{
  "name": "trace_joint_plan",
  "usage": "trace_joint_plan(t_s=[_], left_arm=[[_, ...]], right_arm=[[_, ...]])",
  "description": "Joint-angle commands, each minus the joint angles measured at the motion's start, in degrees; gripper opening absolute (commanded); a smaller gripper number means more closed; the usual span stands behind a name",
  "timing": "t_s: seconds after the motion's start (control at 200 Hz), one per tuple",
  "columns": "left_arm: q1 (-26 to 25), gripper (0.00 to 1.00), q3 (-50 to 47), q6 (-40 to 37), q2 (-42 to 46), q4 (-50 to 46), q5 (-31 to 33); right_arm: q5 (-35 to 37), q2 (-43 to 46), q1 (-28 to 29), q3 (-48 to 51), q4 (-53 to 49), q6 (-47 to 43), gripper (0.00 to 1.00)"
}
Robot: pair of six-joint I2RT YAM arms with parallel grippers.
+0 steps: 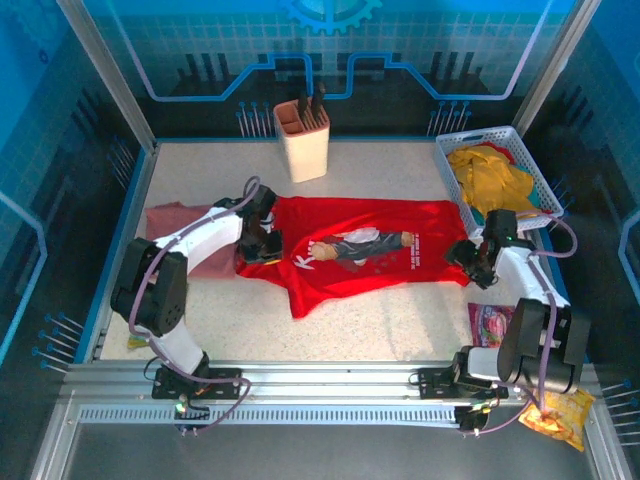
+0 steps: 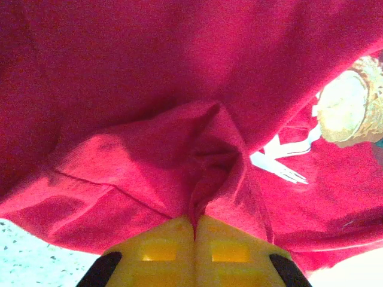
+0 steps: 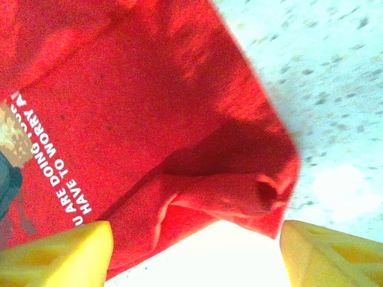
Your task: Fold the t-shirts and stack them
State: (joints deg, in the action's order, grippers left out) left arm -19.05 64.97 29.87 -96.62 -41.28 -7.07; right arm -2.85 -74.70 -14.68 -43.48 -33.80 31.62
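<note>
A bright red t-shirt (image 1: 360, 250) with a dark-and-white chest graphic lies spread across the middle of the table. My left gripper (image 1: 262, 243) sits on its left end, shut on a pinched fold of the red cloth (image 2: 203, 155), the yellow fingers (image 2: 161, 248) pressed together. At the shirt's right edge my right gripper (image 1: 468, 258) stands open; a rumpled corner of the red t-shirt (image 3: 227, 191) lies loose between its yellow fingers (image 3: 60, 251). A dusty pink t-shirt (image 1: 175, 220) lies at the left, partly under my left arm. Yellow t-shirts (image 1: 490, 175) are heaped in the basket.
A white basket (image 1: 475, 134) stands at the back right and a beige holder (image 1: 302, 140) with dark tools at the back centre. A pink snack packet (image 1: 490, 322) lies beside my right arm's base, and a yellow packet (image 1: 555, 410) on the front rail.
</note>
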Motion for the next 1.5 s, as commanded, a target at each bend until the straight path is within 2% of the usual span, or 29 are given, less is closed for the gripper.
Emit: trace_joint_plan(t_s=[0.0,0.06,0.185,0.26,0.405,0.525,0.7,0.865,0.971,1.196,1.351,1.496], left_arm=[[0.9,0.04,-2.0,-0.3,3.7,-0.3,0.5],[1.1,0.03,-2.8,-0.3,4.0,-0.2,0.4],[1.1,0.01,-4.0,-0.2,4.4,0.4,-0.5],[1.2,0.00,-4.7,-0.1,4.9,0.8,-0.6],[1.1,0.00,-5.8,0.2,5.9,1.0,-0.6],[1.2,0.00,-6.5,0.3,6.4,1.4,-1.2],[1.3,0.00,-7.2,0.3,6.7,1.5,-0.9],[2.2,0.00,-8.2,0.2,9.2,0.7,-1.1],[2.8,0.00,-9.0,0.7,12.8,-0.9,-2.7],[2.3,0.00,-12.9,5.3,24.0,-5.4,-5.5],[1.2,0.00,-18.0,10.3,36.3,-10.2,-5.3],[0.2,0.00,-20.1,15.1,45.8,-15.8,-5.9]], right_arm=[[-0.5,1.2,-3.7,1.9,-1.3,-0.5,0.75],[-1.2,0.0,-4.8,1.6,-1.2,-0.9,0.75],[-2.7,-2.3,-5.2,1.2,0.5,-1.3,0.67],[-4.2,-3.8,-5.2,0.9,1.8,-1.2,0.60],[-6.2,-5.8,-4.8,0.7,3.6,-1.0,0.41],[-6.3,-6.4,-4.5,0.9,4.2,-1.0,0.32],[-4.8,-7.0,-4.6,0.9,4.0,-1.5,0.27],[-4.6,-6.1,-4.8,0.6,3.1,-1.6,0.06],[-5.1,-3.4,-4.9,-0.1,1.1,-1.6,0.00],[-6.4,5.9,-5.2,-0.5,-4.6,-1.6,0.00],[-2.4,13.0,-6.5,-0.1,-8.8,-3.2,0.00],[-3.6,18.1,-8.9,1.2,-10.7,-3.5,0.00]])
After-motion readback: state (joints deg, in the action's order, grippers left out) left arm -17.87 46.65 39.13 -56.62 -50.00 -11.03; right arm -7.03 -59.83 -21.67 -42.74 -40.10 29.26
